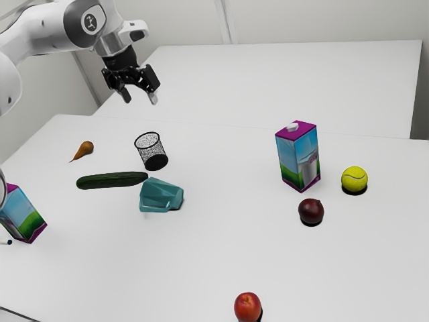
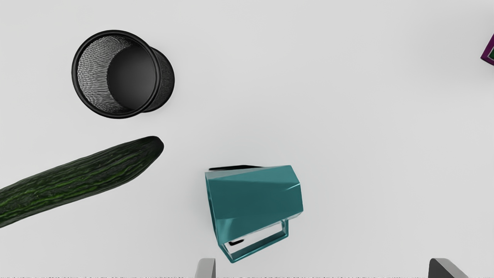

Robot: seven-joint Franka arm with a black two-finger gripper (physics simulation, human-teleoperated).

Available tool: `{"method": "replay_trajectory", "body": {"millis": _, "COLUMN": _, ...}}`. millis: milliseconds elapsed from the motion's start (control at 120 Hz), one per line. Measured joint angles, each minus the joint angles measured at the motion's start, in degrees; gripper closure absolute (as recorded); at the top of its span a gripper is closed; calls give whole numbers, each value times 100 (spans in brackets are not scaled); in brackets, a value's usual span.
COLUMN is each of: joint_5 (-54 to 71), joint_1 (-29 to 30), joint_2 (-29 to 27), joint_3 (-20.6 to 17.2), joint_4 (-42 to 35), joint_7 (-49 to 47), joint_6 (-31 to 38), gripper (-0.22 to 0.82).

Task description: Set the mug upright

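Observation:
High above the table, toward the exterior view's upper left, the black gripper (image 1: 140, 98) hangs with its fingers apart and nothing between them. The teal faceted mug (image 1: 161, 195) lies on its side on the table, well below the hand. In the wrist view the mug (image 2: 254, 202) has its wide rim facing the cucumber's side and its squared handle (image 2: 260, 247) on the side nearer the fingers. The gripper (image 2: 322, 268) shows both fingertips widely spaced there, touching nothing.
A cucumber (image 1: 112, 180) lies close to the mug's rim, with a black mesh cup (image 1: 151, 151) and a pear (image 1: 84, 149) beyond. One carton (image 1: 298, 157), a tennis ball (image 1: 354, 179) and a dark plum (image 1: 311, 211) stand farther right; another carton (image 1: 23, 215) is at left, a red fruit (image 1: 247, 306) in front.

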Motion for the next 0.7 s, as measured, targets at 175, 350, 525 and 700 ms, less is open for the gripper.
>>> {"method": "replay_trajectory", "body": {"millis": 175, "joint_5": -5, "joint_1": 0, "joint_2": -12, "joint_3": 0, "joint_4": -5, "joint_7": 6, "joint_6": -41, "gripper": 0}}
{"method": "replay_trajectory", "body": {"millis": 350, "joint_5": -45, "joint_1": -8, "joint_2": -130, "joint_3": 27, "joint_4": -148, "joint_7": 3, "joint_6": -29, "gripper": 0}}
{"method": "replay_trajectory", "body": {"millis": 525, "joint_5": -874, "joint_1": 9, "joint_2": -398, "joint_3": 922, "joint_4": -565, "joint_7": 109, "joint_6": -161, "gripper": 0}}
{"method": "replay_trajectory", "body": {"millis": 700, "joint_5": -1979, "joint_1": 264, "joint_2": -397, "joint_3": 1323, "joint_4": -1170, "joint_7": 504, "joint_6": -269, "gripper": 0}}
